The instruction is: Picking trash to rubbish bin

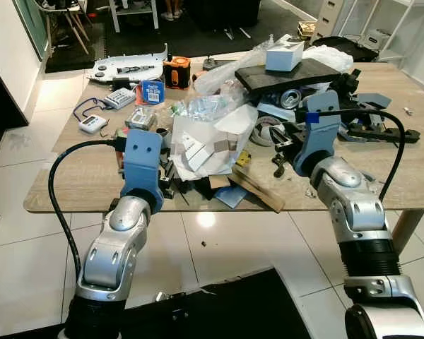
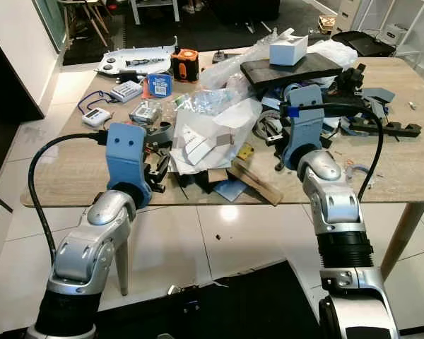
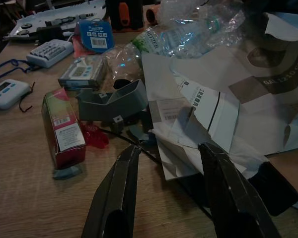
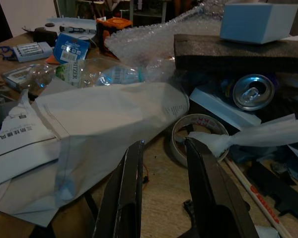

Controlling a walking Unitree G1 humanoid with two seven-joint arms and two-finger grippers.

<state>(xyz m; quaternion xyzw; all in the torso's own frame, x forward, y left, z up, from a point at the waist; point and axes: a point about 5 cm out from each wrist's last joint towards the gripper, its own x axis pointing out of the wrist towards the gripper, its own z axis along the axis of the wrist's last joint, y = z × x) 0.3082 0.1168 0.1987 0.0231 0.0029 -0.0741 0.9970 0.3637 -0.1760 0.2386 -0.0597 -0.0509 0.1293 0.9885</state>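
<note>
Left eye view: both arms reach over the near edge of the table (image 1: 71, 185). Left gripper (image 1: 167, 185) sits just at the near edge, at the foot of the white paper bag (image 1: 210, 140); fingers mostly hidden behind the blue wrist. Right gripper (image 1: 288, 141) is further in, mid-table, beside the tape roll (image 1: 267, 131). Trash pile runs from the table's middle to the far right corner: bag, crushed bottle (image 1: 208, 106), bubble wrap (image 1: 233, 67), black foam slab (image 1: 297, 72) with a white box (image 1: 284, 55) on top, can (image 1: 291, 98) under the slab. Wood strip (image 1: 258, 189) lies at the near edge.

Right eye view: same layout. Orange tool (image 2: 185, 65), blue pack (image 2: 159, 84) and a white remote (image 2: 97, 116) sit toward the far left corner, well apart from the grippers.

Left wrist view: left gripper (image 3: 171, 163) fingers spread wide, holding nothing, tips low over the wood, one at the crumpled bag's edge (image 3: 198, 124). A black wire (image 3: 144, 151) runs between them. Red carton (image 3: 63, 126) and a grey bracket (image 3: 114, 101) lie just beyond.

Right wrist view: right gripper (image 4: 164, 153) fingers parted a little, empty. Bag (image 4: 104, 124) lies just beside one finger; tape roll (image 4: 198, 136) just beyond the other. Can (image 4: 252, 91) lies on its side against the slab (image 4: 238, 52), top facing the camera. Bottle (image 4: 104, 74) is crushed, behind the bag.
</note>
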